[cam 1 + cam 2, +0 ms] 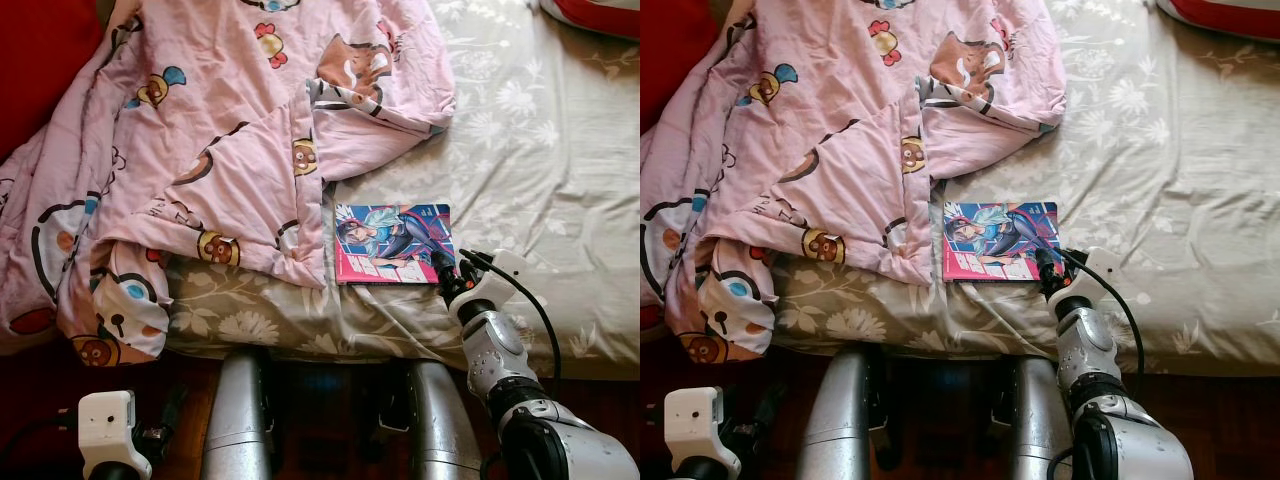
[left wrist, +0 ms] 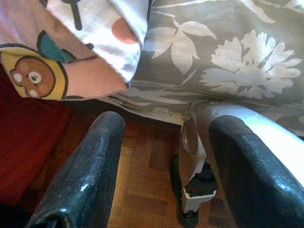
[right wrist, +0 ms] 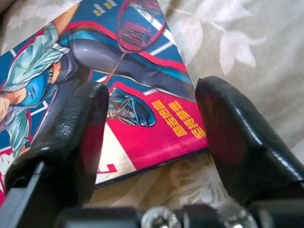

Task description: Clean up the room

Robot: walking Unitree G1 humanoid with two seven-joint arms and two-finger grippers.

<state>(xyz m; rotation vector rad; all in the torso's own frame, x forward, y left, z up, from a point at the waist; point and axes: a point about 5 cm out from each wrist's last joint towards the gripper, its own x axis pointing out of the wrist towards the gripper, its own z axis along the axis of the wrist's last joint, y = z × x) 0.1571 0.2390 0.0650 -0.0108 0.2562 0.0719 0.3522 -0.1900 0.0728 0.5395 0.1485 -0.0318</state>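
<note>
Book: we see the comic book (image 1: 392, 243) lying flat, cover up, on the bed (image 1: 540, 160), near the bed's front edge and just beside the pink blanket (image 1: 200, 150).
Right pincer: our right pincer (image 3: 149, 128) hovers at the book's near right corner, fingers (image 3: 71, 128) spread wide, holding nothing; that corner lies between them.
Left pincer: our left pincer (image 2: 161, 175) hangs low by the bed's side over the wooden floor (image 2: 142, 190), spread and empty.
Grip plan: we judge the thin book needs one finger slid under the corner, pressing into the soft sheet, before we close.
Risk: we could pinch the sheet along with the cover, or bend it.
</note>
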